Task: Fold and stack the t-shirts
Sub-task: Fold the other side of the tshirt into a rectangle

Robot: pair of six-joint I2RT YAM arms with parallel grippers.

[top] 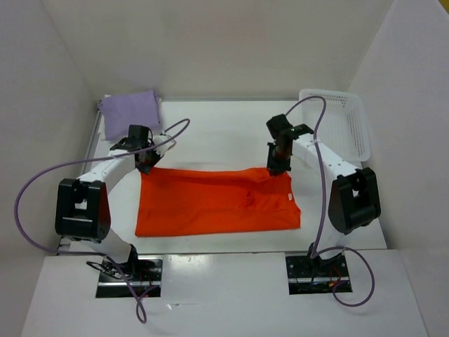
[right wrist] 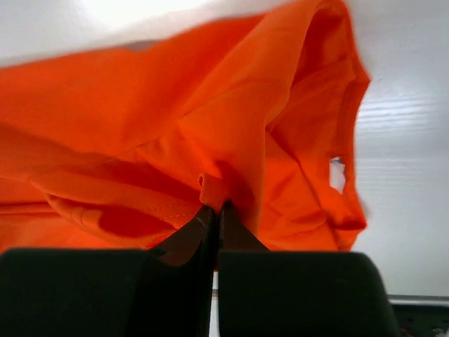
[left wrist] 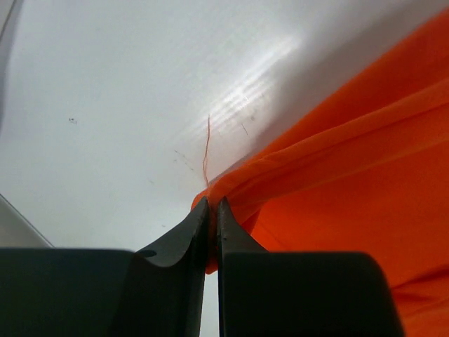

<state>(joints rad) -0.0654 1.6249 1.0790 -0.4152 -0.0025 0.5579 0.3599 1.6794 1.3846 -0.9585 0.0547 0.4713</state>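
Two pincers (top: 146, 168) (top: 275, 170) on far t-shirt (top: 217, 203) corners

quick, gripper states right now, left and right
left gripper: closed on the orange shirt
right gripper: closed on the same shirt

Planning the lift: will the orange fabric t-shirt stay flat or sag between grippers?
Probably sags: the orange fabric t-shirt drapes in soft folds at the right gripper. Likely light: a thin pinch in the left gripper holds it.

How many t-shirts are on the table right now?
2. The orange t-shirt lies spread out centrally; the folded purple t-shirt sits at the far left corner. Others could be hidden beneath it.
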